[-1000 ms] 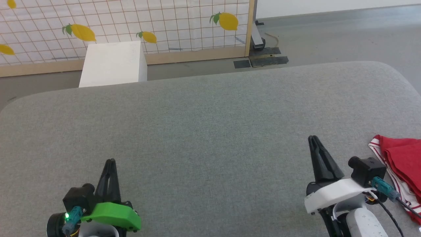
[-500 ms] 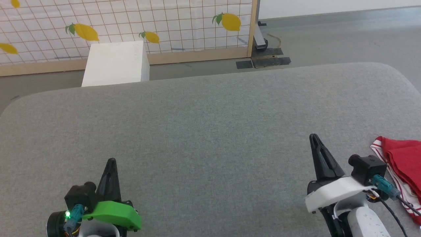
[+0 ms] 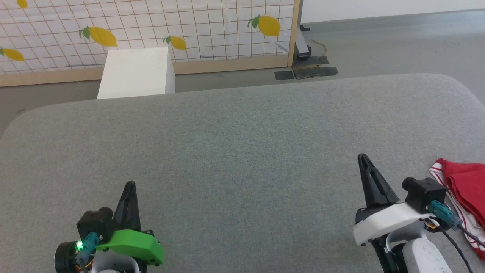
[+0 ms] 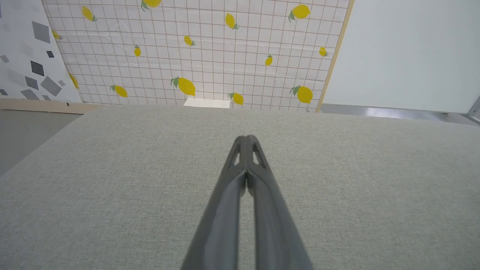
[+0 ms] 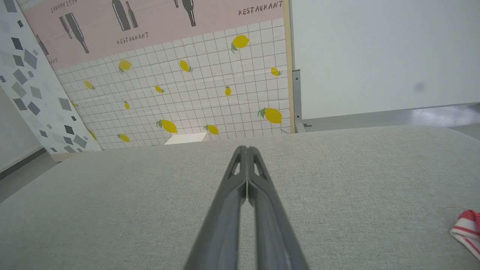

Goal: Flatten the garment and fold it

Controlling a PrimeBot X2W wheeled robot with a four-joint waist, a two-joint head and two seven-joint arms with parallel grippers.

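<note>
As they stand just now, left jaws: pressed tight together with nothing between them, tips pointing away across bare cloth.
Right jaws: closed on nothing as well, tips pointing the same way; I cannot tell whether either pair touches the surface beneath.
Tabletop [image 3: 242, 151]: grey and fabric-covered, bare ahead of both pairs of jaws and between them.
Garment [image 3: 464, 182]: on the tabletop at the outer side of the right jaws, nearer their base than their tips, apart from them and well apart from the left jaws.
Lie of the garment: bunched, red folds lapping over one another, a red-and-white striped edge [image 5: 467, 228] turned towards the right jaws. Part of it runs off the picture's edge, so collar, sleeves and lettering cannot be made out.
Handling, by my judgement: light and limp with no stiffness. It will sag from any hold and drag its folds along, and cloth on cloth looks likelier to catch than to slide, so lift rather than push.
Where to take hold: the striped edge nearest the right jaws, a firmer seam to pinch; then a second edge for the left jaws to spread it.
Beyond the tips: a white box [image 3: 136, 72] and a lemon-patterned panel [image 3: 189, 22], past the tabletop's far edge.
</note>
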